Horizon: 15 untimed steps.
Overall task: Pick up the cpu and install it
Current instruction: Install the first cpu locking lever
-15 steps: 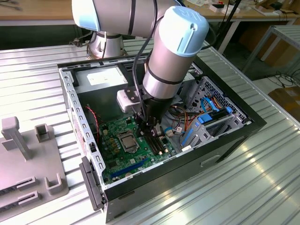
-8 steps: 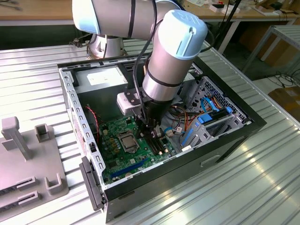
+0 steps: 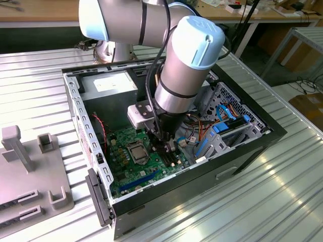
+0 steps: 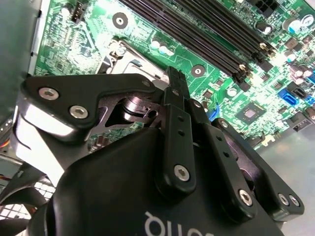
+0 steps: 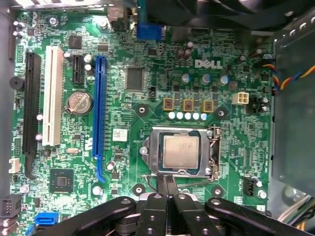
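CPU seated in its socket, end effector closed just beside it

In the first wrist view the cpu [image 5: 180, 151], silvery face up, lies flat inside the metal-framed socket [image 5: 212, 152] on the green motherboard [image 5: 147, 103]. The end effector [image 5: 167, 183] hangs just short of the socket's near edge, its fingers [image 5: 172, 189] pressed together with nothing between them. To the left of the socket run the blue expansion slot [image 5: 99, 108] and the white slot [image 5: 51, 96]. In the exterior view the end effector [image 3: 166, 146] reaches down into the open computer case [image 3: 202, 169], which stands on the slatted tabletop [image 3: 262, 201], with the socket [image 3: 137, 149] just beside its tip.
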Available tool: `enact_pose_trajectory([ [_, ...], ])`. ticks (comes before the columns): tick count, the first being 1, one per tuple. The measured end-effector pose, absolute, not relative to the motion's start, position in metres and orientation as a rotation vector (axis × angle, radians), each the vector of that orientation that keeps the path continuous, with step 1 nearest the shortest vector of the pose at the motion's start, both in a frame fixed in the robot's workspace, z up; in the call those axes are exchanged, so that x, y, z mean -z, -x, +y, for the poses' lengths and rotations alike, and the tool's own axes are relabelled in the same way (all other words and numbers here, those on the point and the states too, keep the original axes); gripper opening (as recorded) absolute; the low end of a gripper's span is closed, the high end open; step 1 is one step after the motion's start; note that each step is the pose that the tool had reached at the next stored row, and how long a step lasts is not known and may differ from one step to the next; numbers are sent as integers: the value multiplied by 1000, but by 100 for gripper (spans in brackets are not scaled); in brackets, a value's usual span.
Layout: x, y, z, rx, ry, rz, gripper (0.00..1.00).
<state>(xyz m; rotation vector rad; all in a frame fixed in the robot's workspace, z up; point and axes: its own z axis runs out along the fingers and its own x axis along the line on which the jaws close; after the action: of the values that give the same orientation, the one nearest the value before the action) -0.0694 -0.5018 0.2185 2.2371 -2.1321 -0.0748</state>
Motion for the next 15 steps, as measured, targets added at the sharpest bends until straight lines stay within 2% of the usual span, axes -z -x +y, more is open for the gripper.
enact_pose_trajectory([
  [15, -214, 68, -505, 70, -2248, -2115, 11],
])
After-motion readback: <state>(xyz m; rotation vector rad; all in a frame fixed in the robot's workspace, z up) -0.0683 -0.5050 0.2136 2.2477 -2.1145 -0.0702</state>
